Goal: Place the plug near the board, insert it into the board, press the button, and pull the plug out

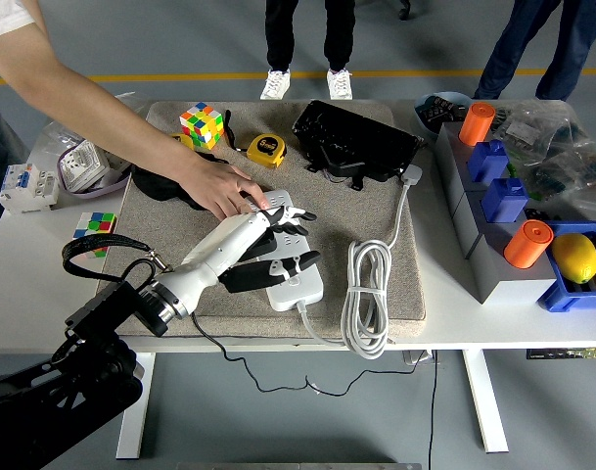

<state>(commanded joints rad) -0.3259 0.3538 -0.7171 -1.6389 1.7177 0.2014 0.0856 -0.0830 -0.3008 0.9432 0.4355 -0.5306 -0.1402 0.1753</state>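
The white power strip lies on the grey mat, its thick white cable coiled to the right. My left hand hovers over the strip's middle with the fingers partly closed, holding nothing that I can see. The plug itself is hidden under my hand. A thin black cable runs from under my wrist over the table's near edge. A person's hand reaches in from the upper left and presses on the strip's far end, just beyond my fingertips. My right arm is out of view.
A Rubik's cube, a yellow tape measure and a black bag lie at the mat's far side. A second cube lies left of the mat. Blue bins with orange cylinders and a lemon stand on the right.
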